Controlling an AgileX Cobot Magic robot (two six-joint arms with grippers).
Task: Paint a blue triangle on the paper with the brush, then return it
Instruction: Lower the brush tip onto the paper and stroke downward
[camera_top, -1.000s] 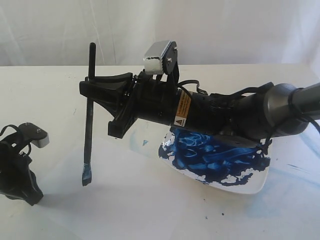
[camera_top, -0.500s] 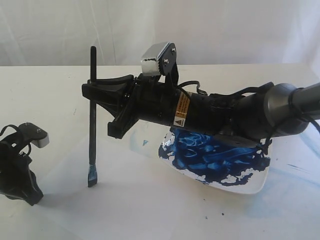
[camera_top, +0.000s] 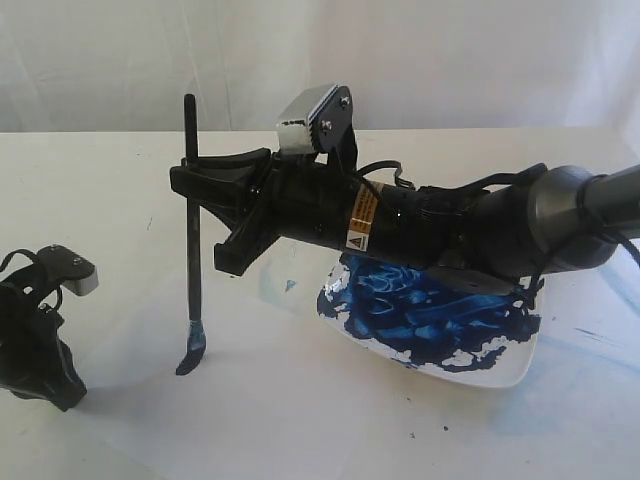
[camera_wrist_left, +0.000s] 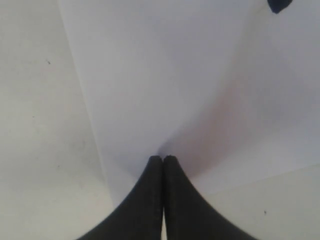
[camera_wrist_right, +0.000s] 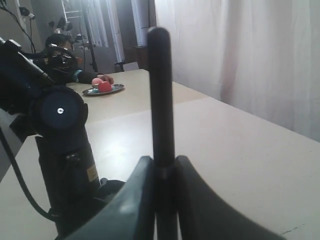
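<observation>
Brush (camera_top: 190, 230) upright, clamped tight in my right claw (camera_top: 183, 178), bent blue tip pressed on paper (camera_top: 300, 420) beside dish (camera_top: 503, 376); no triangle strokes visible yet, so painting and return both remain.

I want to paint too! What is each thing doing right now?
brush, upright, blue bristles bent against the paper
paper, lying flat under the brush tip
dish, smeared with dark blue paint
right tool, shut on the brush handle
left tool, shut, holding nothing
</observation>
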